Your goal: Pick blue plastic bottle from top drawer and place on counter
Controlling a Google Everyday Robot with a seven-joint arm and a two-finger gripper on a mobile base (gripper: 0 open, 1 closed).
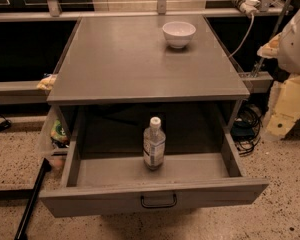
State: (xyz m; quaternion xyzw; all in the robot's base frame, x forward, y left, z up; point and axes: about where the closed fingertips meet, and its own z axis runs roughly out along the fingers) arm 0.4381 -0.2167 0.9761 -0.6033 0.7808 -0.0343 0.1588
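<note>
Finding small clear white-capped blue plastic bottle upright inside open shallow grey metal top drawer; spotting white gripper hanging right of flat grey counter (grip: cannot tell).

So the blue plastic bottle is standing upright in the top drawer, roughly mid-drawer. It's got a white cap on, a clear body and a pale bluish label. The drawer's pulled wide open down at 6 o'clock, wide shallow grey metal. The counter is the flat grey top toward 12 o'clock. The gripper hangs at 3 o'clock, well apart from the bottle.
</note>
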